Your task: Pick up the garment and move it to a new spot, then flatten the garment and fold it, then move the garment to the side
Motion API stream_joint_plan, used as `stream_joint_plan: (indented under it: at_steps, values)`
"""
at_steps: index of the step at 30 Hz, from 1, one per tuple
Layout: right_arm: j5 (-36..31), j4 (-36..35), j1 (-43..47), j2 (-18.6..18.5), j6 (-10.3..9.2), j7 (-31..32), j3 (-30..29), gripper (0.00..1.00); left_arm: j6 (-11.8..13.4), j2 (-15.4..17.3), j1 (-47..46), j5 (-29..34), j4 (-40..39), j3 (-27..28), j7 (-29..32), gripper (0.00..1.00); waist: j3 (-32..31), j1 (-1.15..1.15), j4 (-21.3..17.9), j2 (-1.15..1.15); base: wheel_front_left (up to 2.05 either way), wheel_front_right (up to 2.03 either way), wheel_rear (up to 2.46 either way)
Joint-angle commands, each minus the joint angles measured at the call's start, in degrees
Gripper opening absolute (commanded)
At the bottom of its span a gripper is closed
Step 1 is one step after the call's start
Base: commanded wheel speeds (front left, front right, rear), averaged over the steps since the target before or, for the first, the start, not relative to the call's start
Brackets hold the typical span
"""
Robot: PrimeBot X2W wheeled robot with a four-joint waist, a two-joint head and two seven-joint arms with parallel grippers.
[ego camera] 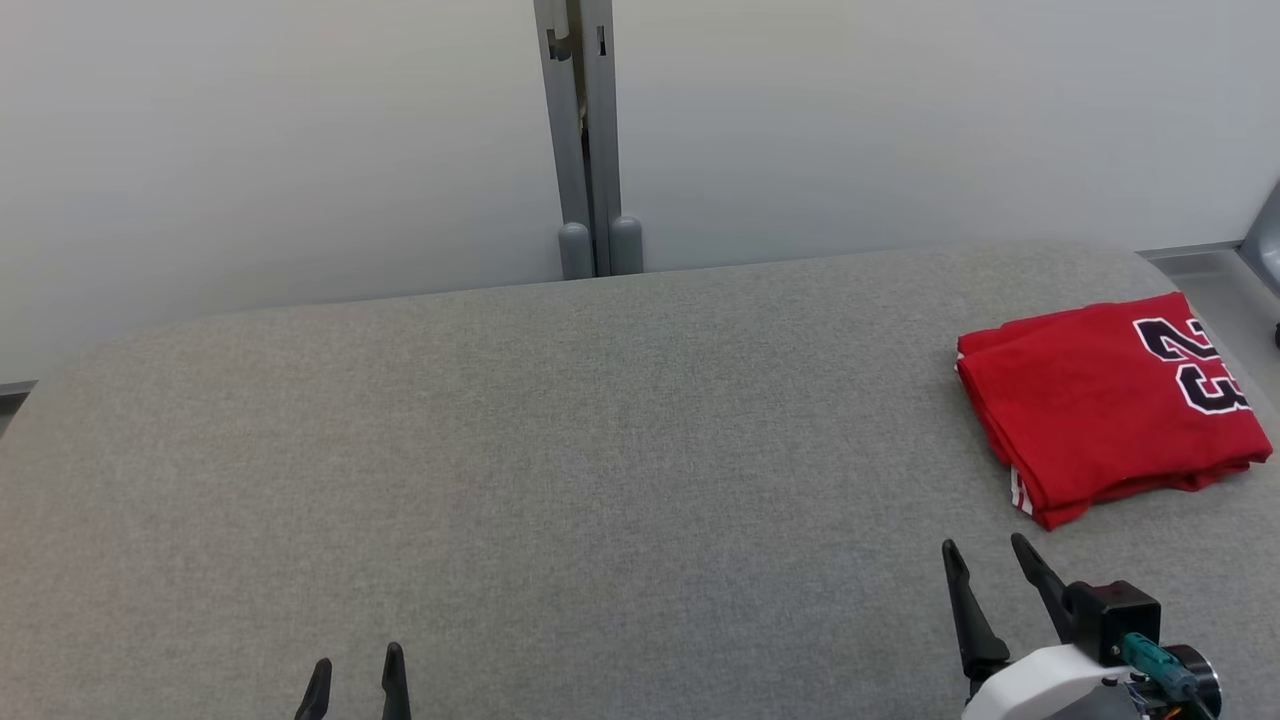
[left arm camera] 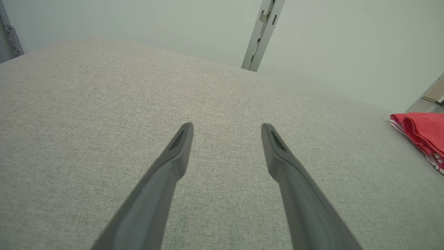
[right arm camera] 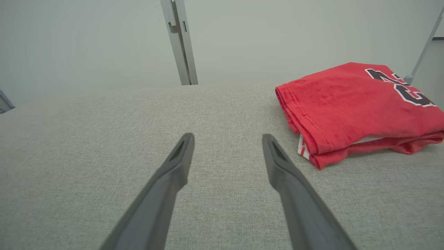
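The red shirt (ego camera: pixel 1100 400) lies folded into a compact, roughly rectangular stack at the right of the frame, flat on the grey fabric tabletop (ego camera: pixel 600 450) near its right edge. A dark, white-outlined 23 shows on its top layer, toward the upper right. White striped trim peeks from the lower left corner.

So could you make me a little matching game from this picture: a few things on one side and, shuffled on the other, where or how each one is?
Things:
1. red jersey
2. left end effector
3. right end effector
4. grey metal post

Places and states:
A. upright behind the far edge of the table
B. open and empty, low on the left of the head view
C. folded, lying at the right end of the table
D. open and empty, just short of the jersey

Pairs: 1-C, 2-B, 3-D, 4-A.
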Motion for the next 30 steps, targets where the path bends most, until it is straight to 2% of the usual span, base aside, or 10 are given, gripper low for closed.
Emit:
stream_joint_plan:
  at_steps: [1, 12, 13, 18, 30]
  values:
    - [0.6, -0.8, 0.6, -0.2, -0.10, -0.3, 0.3, 1.00, 0.3, 0.2, 0.3, -0.2, 0.1, -0.1, 0.0, 1.00, 0.0, 0.00, -0.1, 0.00, 0.00, 0.00, 0.00]
    - [0.9, -2.5, 1.1, -0.2, -0.10, -0.3, 0.4, 1.00, 0.3, 0.1, -0.5, 0.1, 0.2, 0.1, 0.0, 1.00, 0.1, 0.00, 0.1, 0.00, 0.00, 0.00, 0.00]
    - [0.6, -2.0, 0.3, 0.0, 0.00, 0.0, 0.6, 0.00, 0.2, 0.0, -0.1, 0.1, 0.5, 0.0, 0.0, 0.00, 0.1, 0.00, 0.1, 0.00, 0.00, 0.00, 0.00]
    - [0.9, 0.2, 1.6, 0.4, 0.00, 0.4, 0.6, 0.00, 0.2, -0.2, 0.0, -0.2, 2.8, 0.0, 0.1, 0.00, 0.1, 0.00, 0.1, 0.00, 0.00, 0.00, 0.00]
    - [14.0, -0.9, 0.3, 0.3, -0.01, 3.8, -0.9, 0.00, 0.0, -0.1, -3.0, -11.4, 2.3, 1.8, 3.6, 0.00, 0.7, 0.00, 0.1, 0.00, 0.00, 0.00, 0.00]
